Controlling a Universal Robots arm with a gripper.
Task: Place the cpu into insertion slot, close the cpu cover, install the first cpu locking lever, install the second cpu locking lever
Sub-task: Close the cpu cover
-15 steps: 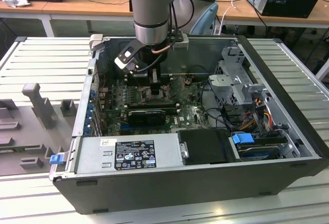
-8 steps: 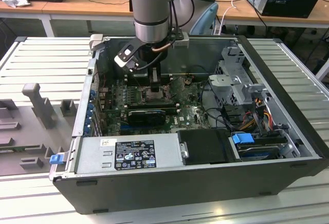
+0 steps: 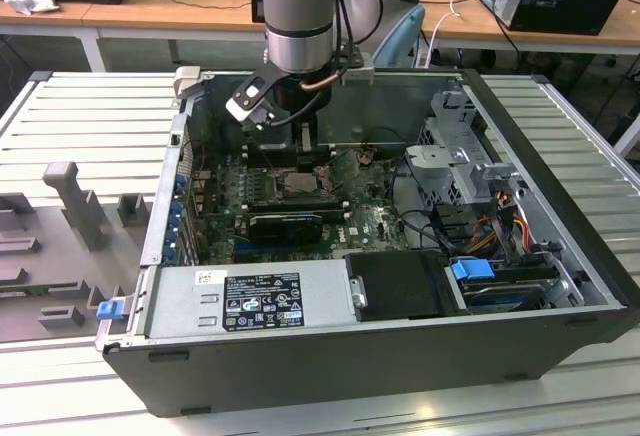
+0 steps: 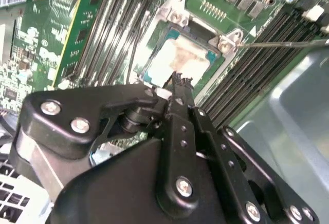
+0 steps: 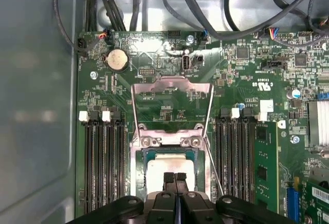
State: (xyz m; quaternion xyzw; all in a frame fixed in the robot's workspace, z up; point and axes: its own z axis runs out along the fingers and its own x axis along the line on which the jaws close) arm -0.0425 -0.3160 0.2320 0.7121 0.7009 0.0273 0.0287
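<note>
Mid-frame in the exterior view, your claw (image 3: 305, 156), fingers pressed together and holding nothing, hangs just above the cpu (image 5: 169, 163), seated in the slot (image 5: 134, 175). The cover (image 5: 172, 85) lies open; closing it likely calls for a push on its free edge.

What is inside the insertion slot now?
The cpu lies in the slot, its pale top showing. The shut gripper covers part of it, and whatever lies beneath the chip is hidden.
</note>
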